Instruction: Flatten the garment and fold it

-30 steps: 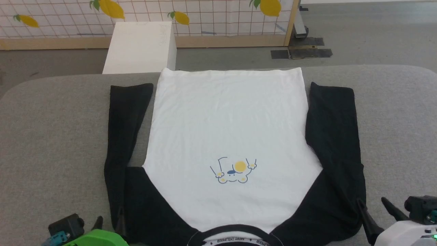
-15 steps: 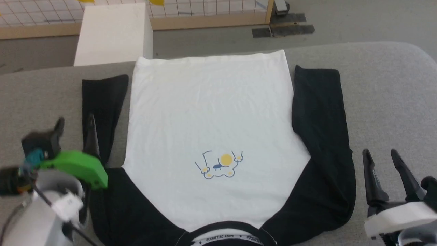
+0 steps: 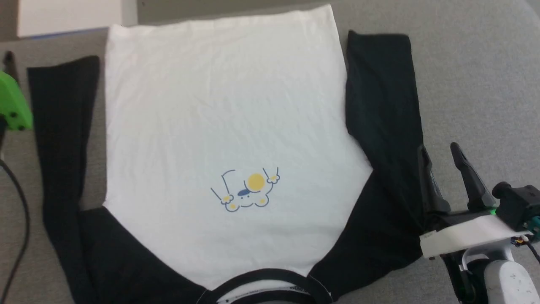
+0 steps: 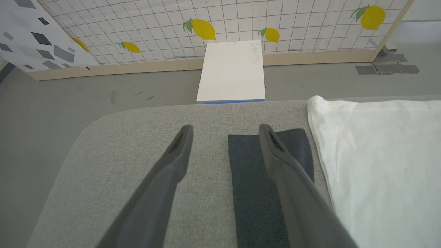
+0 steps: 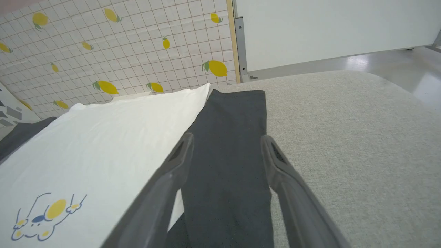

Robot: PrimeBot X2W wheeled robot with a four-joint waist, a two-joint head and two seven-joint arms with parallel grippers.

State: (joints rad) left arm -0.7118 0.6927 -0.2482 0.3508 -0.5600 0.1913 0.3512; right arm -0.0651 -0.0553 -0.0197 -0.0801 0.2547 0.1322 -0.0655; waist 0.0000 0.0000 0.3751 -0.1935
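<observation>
- We see a grey cloth-covered bench (image 3: 485, 63) with rounded corners. It stands on a grey floor (image 4: 51, 100).
- Beyond its far edge stands a screen (image 4: 224, 20) of white grid tiles dotted with yellow lemons.
- The garment (image 3: 219, 105) lies spread flat on the bench, front side up. Its collar is at the near edge and its hem at the far edge. The white body shows only light creases.
- The two black sleeves lie straight along the body's sides, cuffs pointing away from us. One is on the robot's right (image 3: 379, 97) and the other on its left (image 3: 63, 126). A thin strip of bench shows between each sleeve and the body.
- A white box (image 4: 234, 70) sits on the floor just past the far edge of the bench.
- The right claw (image 3: 438, 147) is spread wide and grips nothing. In its wrist view, one finger lies over the line where the white body meets the right-side sleeve. The other lies near that sleeve's outer edge. The tips do not touch the cloth.
- The left claw (image 4: 225, 127) is also spread wide and empty. One finger is over bare bench and the other over the left-side sleeve near its cuff. Its green housing (image 3: 12, 105) shows at the head view's left edge.
- The black collar (image 3: 270, 276) curves at the near edge, with white lettered neck tape (image 3: 261, 293) inside it.
- A small yellow-and-blue cartoon print (image 3: 247, 192) sits on the chest, upside down from where we look.
- A dark cable (image 3: 21, 219) loops over the bench by the left-side sleeve.
</observation>
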